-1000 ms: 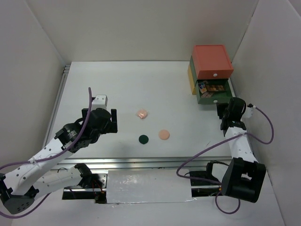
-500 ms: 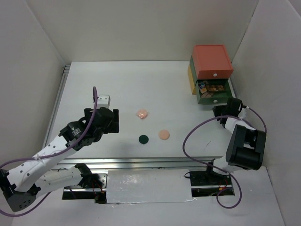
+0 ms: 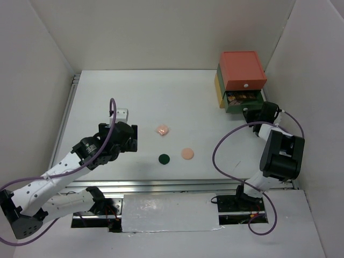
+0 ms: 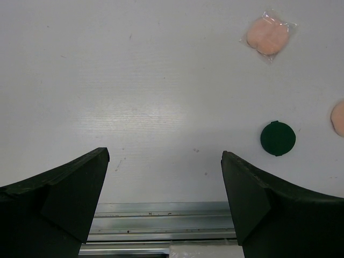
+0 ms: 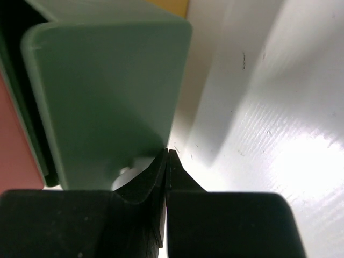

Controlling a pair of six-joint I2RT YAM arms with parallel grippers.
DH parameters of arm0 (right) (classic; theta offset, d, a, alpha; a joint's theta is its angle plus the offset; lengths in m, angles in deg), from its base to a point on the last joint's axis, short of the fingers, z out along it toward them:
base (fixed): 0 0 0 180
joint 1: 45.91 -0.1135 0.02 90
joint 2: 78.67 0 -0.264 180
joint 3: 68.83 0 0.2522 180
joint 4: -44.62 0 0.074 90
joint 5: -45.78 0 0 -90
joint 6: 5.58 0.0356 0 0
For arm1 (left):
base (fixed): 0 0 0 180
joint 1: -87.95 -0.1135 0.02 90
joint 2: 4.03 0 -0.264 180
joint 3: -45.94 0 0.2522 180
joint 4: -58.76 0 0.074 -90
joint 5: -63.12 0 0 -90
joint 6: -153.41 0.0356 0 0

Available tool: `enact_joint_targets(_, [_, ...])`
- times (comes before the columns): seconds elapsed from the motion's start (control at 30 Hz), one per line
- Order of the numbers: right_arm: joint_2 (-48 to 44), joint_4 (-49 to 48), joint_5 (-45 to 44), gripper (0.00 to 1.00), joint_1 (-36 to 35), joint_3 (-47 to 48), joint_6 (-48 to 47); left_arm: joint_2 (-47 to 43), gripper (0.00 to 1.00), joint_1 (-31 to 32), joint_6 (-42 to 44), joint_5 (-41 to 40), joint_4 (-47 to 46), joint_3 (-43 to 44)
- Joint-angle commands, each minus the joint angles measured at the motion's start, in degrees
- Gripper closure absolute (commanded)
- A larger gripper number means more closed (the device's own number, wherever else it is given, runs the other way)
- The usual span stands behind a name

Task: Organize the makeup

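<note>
Three compacts lie mid-table: a pink wrapped one (image 3: pixel 162 130) (image 4: pixel 267 35), a peach one (image 3: pixel 187 153) (image 4: pixel 338 117) and a dark-green one (image 3: pixel 164 159) (image 4: pixel 278 138). My left gripper (image 3: pixel 130 137) (image 4: pixel 164 156) hovers open to their left with nothing between its fingers. My right gripper (image 3: pixel 252 114) (image 5: pixel 167 153) is shut and empty. Its tips rest against the front of the green drawer (image 3: pixel 244 105) (image 5: pixel 107 91), beside the drawer's white knob (image 5: pixel 126 169). The drawer stands slightly open with palettes (image 3: pixel 240 97) inside.
The drawer box (image 3: pixel 243 69) with its red top stands at the back right, close to the right wall. A metal rail (image 4: pixel 161 220) runs along the table's near edge, just below my left gripper.
My right gripper has moved toward the box and the green drawer has slid further in. My left arm has moved slightly to the right, still open.
</note>
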Motion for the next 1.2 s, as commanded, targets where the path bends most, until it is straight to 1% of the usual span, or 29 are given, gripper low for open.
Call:
enact_joint_targets(0.0, [2.83,-5.01,2.52,1.00,0.16,3.13,0.79,0.39,0.01,-0.06,1.53,-0.42,-0.83,0.60])
enact_joint_targets(0.23, [8.54,-7.56,6.12,1.00,-0.54,8.57,1.23,0.83,0.01,-0.14,1.97,-0.07,-0.92,0.69])
enact_joint_targets(0.5, [14.00,-7.04,7.89,1.00,-1.51,15.25,0.79,1.35,0.01,-0.58,2.41,0.46,-1.27,0.60])
enact_joint_targets(0.93, [19.10,-7.75,8.77,1.00,-2.92,19.56,1.50,2.94,0.01,-1.46,3.12,1.25,-1.54,0.69])
enact_joint_targets(1.1, [19.36,-8.00,8.15,1.00,-2.92,19.48,1.23,3.64,0.01,-1.81,3.20,1.60,-1.62,0.78])
enact_joint_targets(1.17, [19.54,-10.27,8.85,1.00,-2.74,18.78,1.58,3.82,0.01,-1.90,3.29,1.69,-1.62,0.78])
